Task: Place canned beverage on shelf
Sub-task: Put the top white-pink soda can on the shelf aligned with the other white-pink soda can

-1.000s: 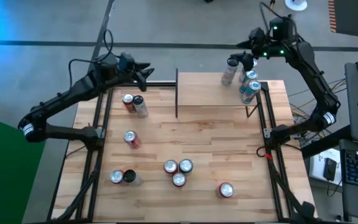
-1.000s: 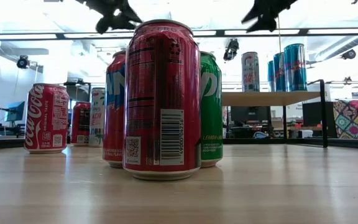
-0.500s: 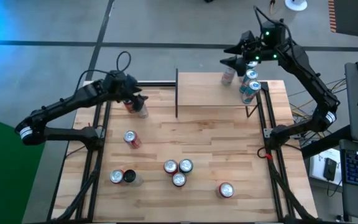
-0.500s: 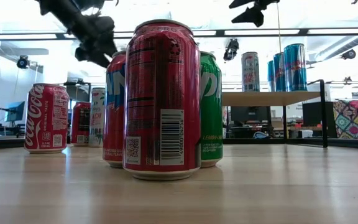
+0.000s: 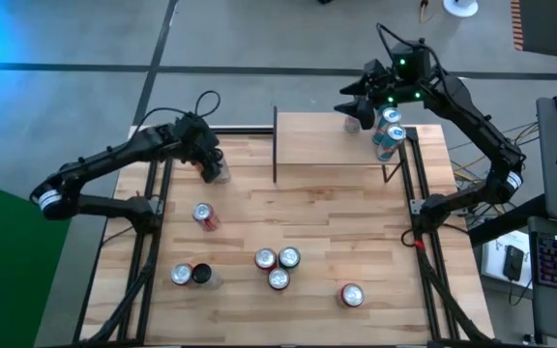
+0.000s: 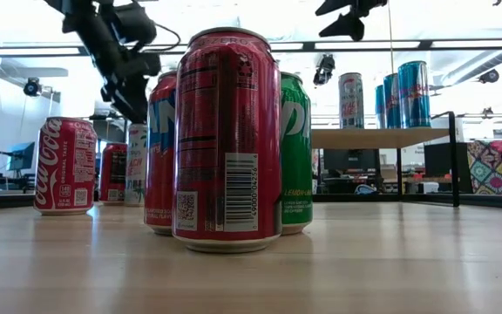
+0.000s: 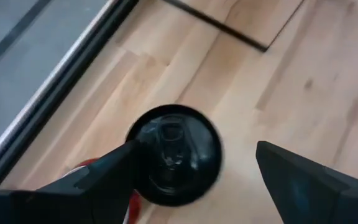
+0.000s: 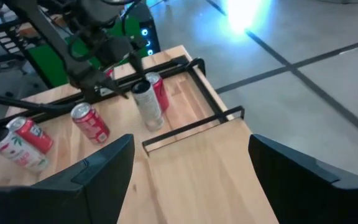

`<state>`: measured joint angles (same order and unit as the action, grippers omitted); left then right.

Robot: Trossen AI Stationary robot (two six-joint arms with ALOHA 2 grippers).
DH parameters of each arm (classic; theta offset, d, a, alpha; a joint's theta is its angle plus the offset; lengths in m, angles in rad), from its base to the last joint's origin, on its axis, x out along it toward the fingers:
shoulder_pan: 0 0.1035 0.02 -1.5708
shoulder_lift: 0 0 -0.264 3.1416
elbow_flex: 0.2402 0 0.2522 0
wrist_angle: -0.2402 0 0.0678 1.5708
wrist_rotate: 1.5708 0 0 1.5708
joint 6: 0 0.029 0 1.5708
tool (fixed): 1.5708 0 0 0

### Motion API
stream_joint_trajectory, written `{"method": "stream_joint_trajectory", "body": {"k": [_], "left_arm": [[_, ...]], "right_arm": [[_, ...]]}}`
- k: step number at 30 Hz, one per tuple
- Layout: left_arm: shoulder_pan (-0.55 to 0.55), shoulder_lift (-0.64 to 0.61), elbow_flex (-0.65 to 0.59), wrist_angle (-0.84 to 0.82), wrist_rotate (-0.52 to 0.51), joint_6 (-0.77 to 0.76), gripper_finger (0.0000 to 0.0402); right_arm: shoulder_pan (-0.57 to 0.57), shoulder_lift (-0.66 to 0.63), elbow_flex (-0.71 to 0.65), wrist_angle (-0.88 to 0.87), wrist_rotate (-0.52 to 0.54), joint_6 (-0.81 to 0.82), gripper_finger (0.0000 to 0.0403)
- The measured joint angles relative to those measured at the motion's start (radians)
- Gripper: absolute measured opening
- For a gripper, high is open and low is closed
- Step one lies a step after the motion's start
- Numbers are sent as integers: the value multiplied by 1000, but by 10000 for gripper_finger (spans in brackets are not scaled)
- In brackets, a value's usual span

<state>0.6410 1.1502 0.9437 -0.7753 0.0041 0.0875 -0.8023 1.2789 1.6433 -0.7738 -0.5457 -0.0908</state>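
Shelf [image 5: 337,145], upper centre-right of the high view, already carries four cans [image 5: 387,135] toward its right end; plenty more left on the table [image 5: 356,242]. Left gripper [image 5: 211,164], upper left, hovers right over a black-topped can [image 7: 174,154], fingers spread wide either side, nothing grasped yet. Looks like pickup no. 5 is setting up. Right gripper [image 5: 354,97] hangs above the shelf's back edge, fingers apart, empty.

Four cans [image 5: 383,130] stand on the shelf [image 5: 332,140] at the table's [image 5: 337,222] far right. Three more cans [image 5: 278,266] cluster near its front centre
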Motion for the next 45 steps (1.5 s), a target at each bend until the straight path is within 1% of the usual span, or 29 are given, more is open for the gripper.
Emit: {"method": "stream_joint_trajectory", "body": {"k": [7,10,14,18,23,26,30,33,39,42,45], "left_arm": [[17,83,23,28,-13,15,307],[17,102,48,23,-8,12,299],[16,105,77,3,10,-6,275],[16,96,94,-39,13,-31,255],[15,73,100,-52,13,-25,248],[15,58,100,-44,12,-8,256],[15,42,102,-30,1,6,276],[17,44,102,-28,-42,8,299],[28,107,94,-51,-38,6,339],[28,146,94,-69,-19,5,344],[28,178,94,-82,-15,-1,339]], "right_arm": [[28,-1,-30,-38,0,13,304],[38,-3,-30,-46,0,13,304],[39,-16,-30,-47,8,12,304],[39,-35,-30,-46,40,7,304],[39,-57,-30,-26,52,8,304],[39,-64,-30,-17,52,16,304],[39,-66,-30,-12,52,36,304],[39,-66,-30,-11,52,40,304],[39,-67,-30,3,52,56,304],[46,-69,-30,3,52,69,304],[61,-73,-30,4,50,73,304]]}}
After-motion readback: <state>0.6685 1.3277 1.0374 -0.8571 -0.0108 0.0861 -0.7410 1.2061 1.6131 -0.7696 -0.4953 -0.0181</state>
